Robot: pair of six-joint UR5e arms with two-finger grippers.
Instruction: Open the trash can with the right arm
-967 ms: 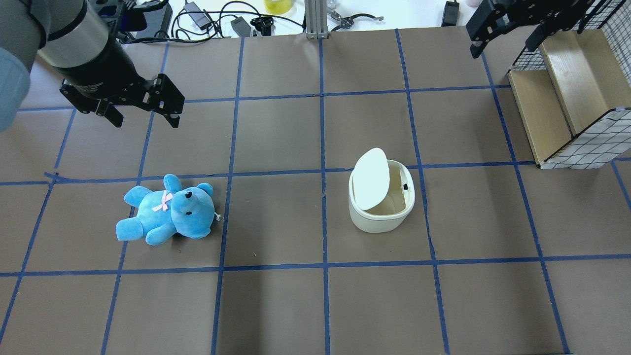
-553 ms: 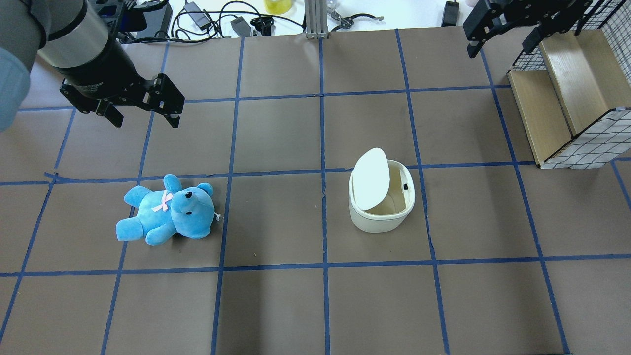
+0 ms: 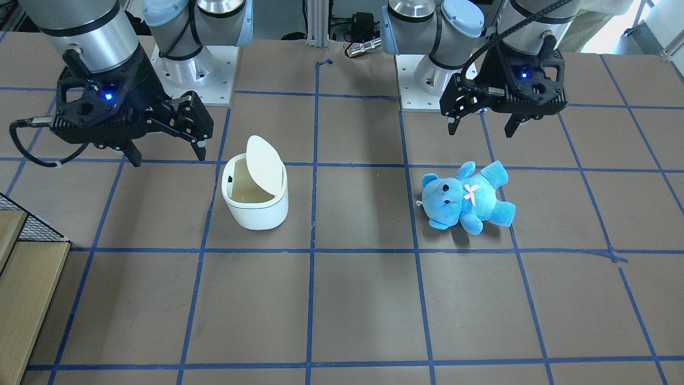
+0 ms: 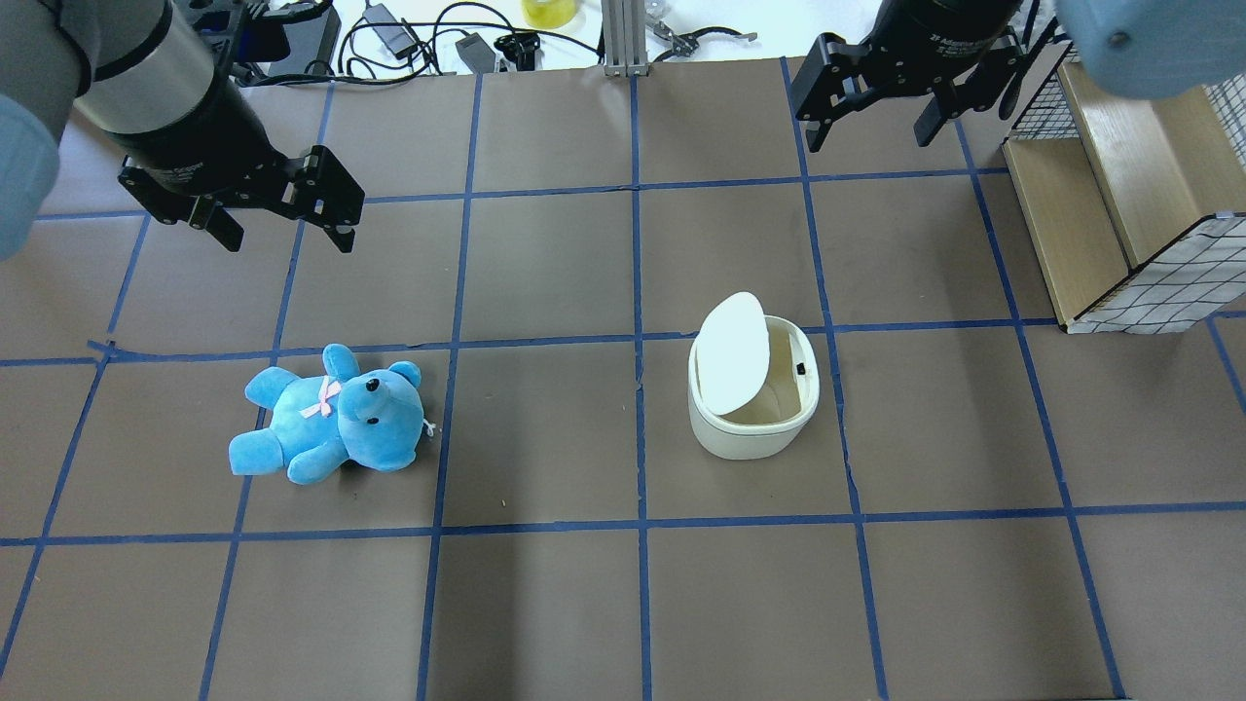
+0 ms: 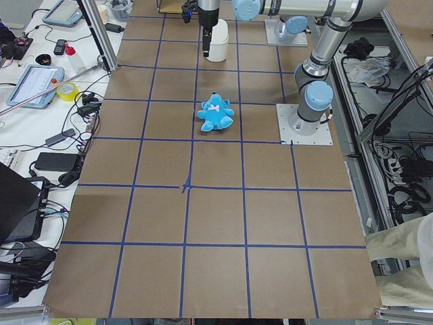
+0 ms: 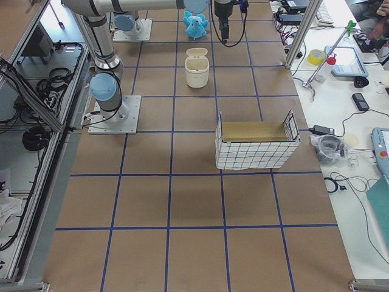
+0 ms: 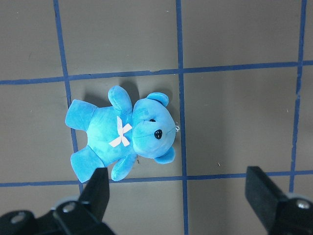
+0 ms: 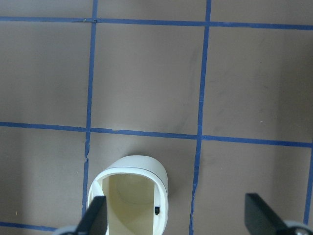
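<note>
I'm seeing the trash can [image 4: 751,409] sitting on the surface [image 4: 545,604] right of centre in the overhead view, its lid [image 4: 735,352] standing raised and hiding part of the inside. The right tool [image 4: 869,127] is hanging at the upper right, fingers spread, gripping nothing, well apart from the can. The left tool [image 4: 288,232] is hovering released at upper left, above the teddy [image 4: 331,417]. My right wrist view is cutting the can off at its bottom edge.

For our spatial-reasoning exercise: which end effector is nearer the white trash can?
The right end effector is nearer the trash can; the left end effector hangs near the blue teddy instead.
</note>
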